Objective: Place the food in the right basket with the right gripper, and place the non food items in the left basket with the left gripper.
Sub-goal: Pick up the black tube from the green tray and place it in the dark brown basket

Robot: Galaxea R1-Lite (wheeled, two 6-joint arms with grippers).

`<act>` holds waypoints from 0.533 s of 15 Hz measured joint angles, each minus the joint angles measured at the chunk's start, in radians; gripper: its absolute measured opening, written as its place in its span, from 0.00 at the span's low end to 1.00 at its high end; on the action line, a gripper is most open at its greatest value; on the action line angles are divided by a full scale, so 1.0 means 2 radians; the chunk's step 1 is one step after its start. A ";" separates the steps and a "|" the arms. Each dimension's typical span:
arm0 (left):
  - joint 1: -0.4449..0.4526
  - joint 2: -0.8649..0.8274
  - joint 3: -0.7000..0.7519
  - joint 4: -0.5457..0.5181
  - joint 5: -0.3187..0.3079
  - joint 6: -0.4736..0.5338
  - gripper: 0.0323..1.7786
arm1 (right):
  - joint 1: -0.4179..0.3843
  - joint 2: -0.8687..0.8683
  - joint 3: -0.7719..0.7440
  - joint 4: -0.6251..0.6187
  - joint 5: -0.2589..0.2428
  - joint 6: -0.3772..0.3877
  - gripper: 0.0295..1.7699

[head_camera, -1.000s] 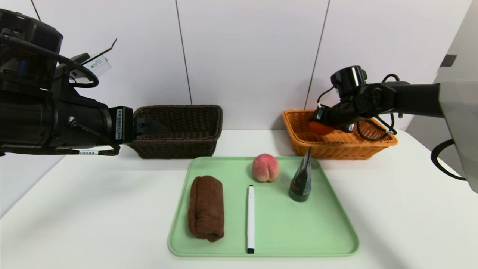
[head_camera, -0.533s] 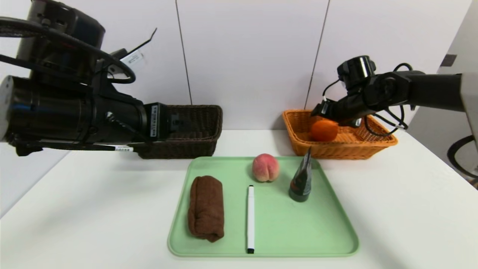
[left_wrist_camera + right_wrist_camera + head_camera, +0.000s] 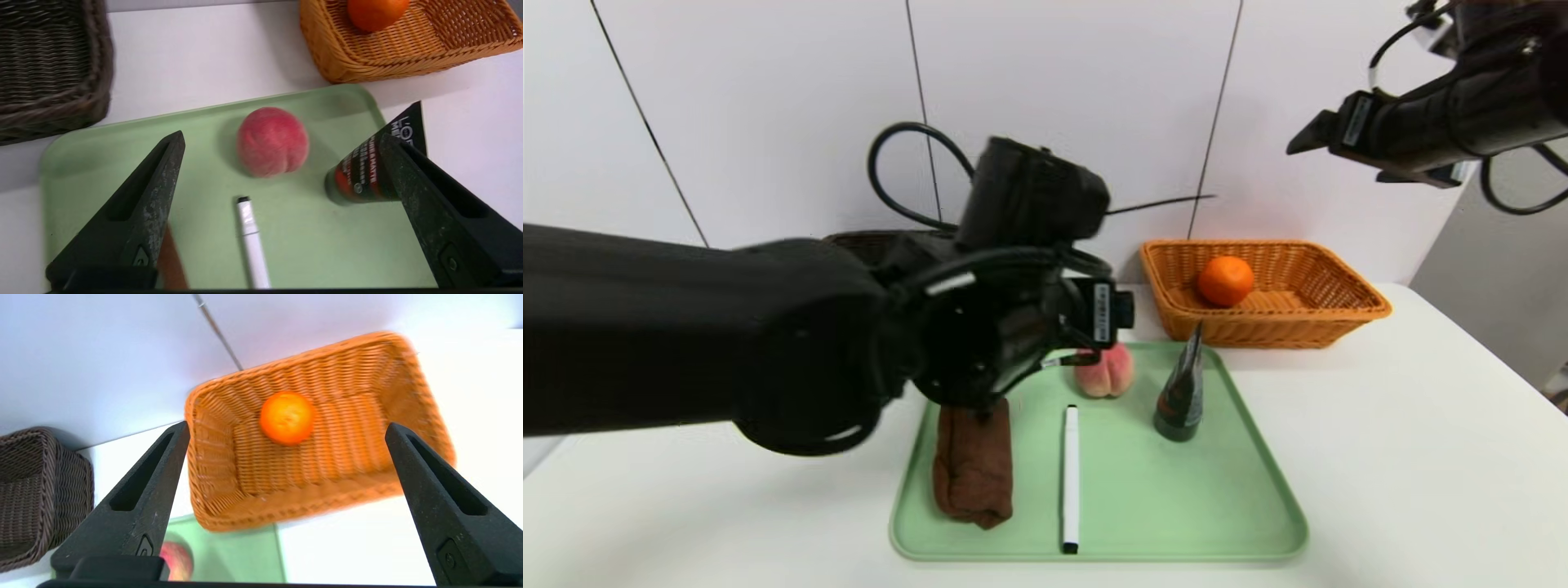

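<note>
An orange [image 3: 1225, 280] lies in the orange right basket [image 3: 1339, 314]. High above that basket's right end, my right gripper [image 3: 1308, 140] is open and empty. On the green tray [image 3: 1176, 506] lie a peach [image 3: 272, 141], a black tube [image 3: 363, 173] standing on its cap, a white marker [image 3: 252, 241] and a rolled brown towel [image 3: 974, 474]. My left gripper [image 3: 282, 139] hovers open over the tray's back half, its fingers either side of the peach and well above it. The left arm hides most of the dark brown left basket [image 3: 45, 69].
The tray sits in the middle of the white table [image 3: 1405, 457], with both baskets behind it against the wall. My left arm [image 3: 727, 343] crosses the left half of the head view and covers part of the peach [image 3: 1109, 380].
The right gripper let go of the orange in the right basket and rose up to the right. The left arm swung from the dark basket over the tray.
</note>
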 joint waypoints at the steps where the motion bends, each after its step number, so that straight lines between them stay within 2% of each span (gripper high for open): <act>1: -0.014 0.018 0.000 -0.028 0.015 -0.001 0.95 | -0.009 -0.019 0.015 0.002 0.000 -0.001 0.94; 4: -0.053 0.054 0.007 -0.106 0.037 0.002 0.95 | -0.038 -0.057 0.053 0.002 0.005 0.002 0.95; 8: -0.070 0.057 0.006 -0.109 0.049 0.005 0.95 | -0.052 -0.078 0.092 -0.001 0.007 0.001 0.95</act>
